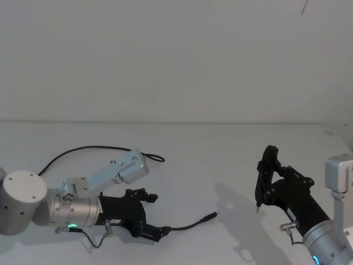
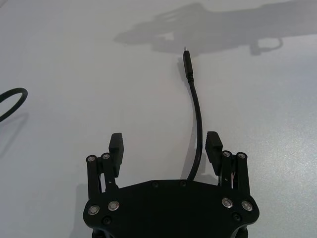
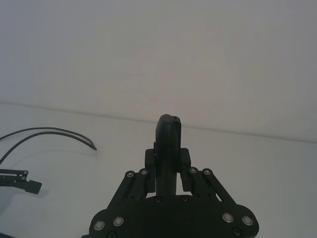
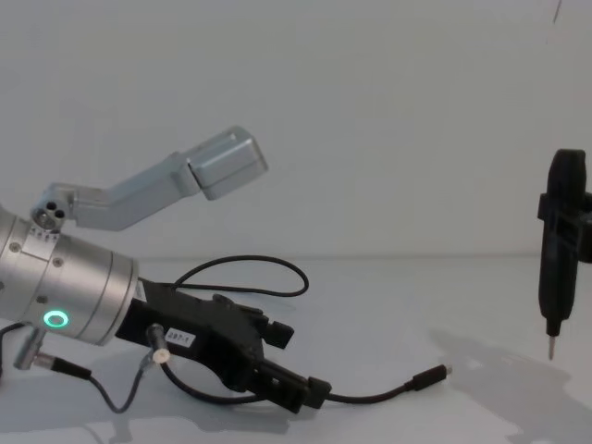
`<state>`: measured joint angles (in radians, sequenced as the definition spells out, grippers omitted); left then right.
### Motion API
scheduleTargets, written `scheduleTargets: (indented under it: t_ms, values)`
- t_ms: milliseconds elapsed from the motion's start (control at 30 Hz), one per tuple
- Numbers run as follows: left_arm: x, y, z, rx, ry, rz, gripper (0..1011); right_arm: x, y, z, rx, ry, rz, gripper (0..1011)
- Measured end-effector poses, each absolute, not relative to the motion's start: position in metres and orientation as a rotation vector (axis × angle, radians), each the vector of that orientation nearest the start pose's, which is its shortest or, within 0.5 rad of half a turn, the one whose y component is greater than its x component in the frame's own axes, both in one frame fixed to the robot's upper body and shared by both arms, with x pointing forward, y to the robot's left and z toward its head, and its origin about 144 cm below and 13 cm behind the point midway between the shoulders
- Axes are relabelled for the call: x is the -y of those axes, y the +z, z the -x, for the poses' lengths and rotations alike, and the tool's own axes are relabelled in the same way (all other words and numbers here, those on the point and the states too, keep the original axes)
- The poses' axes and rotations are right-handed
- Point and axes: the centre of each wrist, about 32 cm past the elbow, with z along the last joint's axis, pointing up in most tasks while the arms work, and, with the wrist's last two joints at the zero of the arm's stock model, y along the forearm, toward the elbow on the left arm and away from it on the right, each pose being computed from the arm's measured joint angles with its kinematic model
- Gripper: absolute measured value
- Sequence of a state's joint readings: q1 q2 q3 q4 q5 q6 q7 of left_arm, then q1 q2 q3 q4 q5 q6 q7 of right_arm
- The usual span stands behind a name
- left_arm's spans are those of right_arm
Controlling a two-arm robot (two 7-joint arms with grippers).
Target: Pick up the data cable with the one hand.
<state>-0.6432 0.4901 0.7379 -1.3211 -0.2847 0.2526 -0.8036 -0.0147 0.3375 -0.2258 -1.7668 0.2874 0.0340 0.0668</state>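
Contact is not yet made between the left claw [image 2: 164, 144] and the data cable [image 2: 197, 114], though the cord is already bracketed. The claw is laid low over the white tabletop [image 1: 231, 160], released, with its fingers [image 2: 116, 145] spread wide. The cable is seen running out between them along the claw's own line of reach, well off centre and just beside one finger, perhaps touching it. From there the cord is carried forward in a gentle bend to its plug [image 1: 209, 217], which lies flat toward the robot's right, while the rest is looped back behind the left arm. Closure across the cord's long axis is judged to be all that the grasp calls for. The right claw [image 3: 168, 125] is held up off the tabletop, well apart at the right, clenched on a black pen-like screwdriver, so the left is much the nearer.
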Motion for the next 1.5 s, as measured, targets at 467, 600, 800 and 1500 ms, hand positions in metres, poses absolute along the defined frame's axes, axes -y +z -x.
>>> scheduleTargets:
  t_ms: [467, 600, 800, 1500]
  values:
    - [-0.2151, 1.2315, -0.5792, 0.075, 0.346, -0.542, 850, 0.2371, 1.1887, -0.4433, 0.075, -1.229, -0.026, 279]
    - [-0.2147, 1.2316, -0.5794, 0.075, 0.346, -0.545, 780, 0.2371, 1.1887, -0.4433, 0.075, -1.229, -0.026, 279]
    - [-0.2142, 1.2314, -0.5794, 0.075, 0.346, -0.548, 568, 0.2371, 1.1887, -0.4433, 0.075, -1.230, -0.026, 279]
    - [-0.2138, 1.2313, -0.5796, 0.075, 0.347, -0.552, 39, 0.2372, 1.1887, -0.4433, 0.075, -1.230, -0.026, 279]
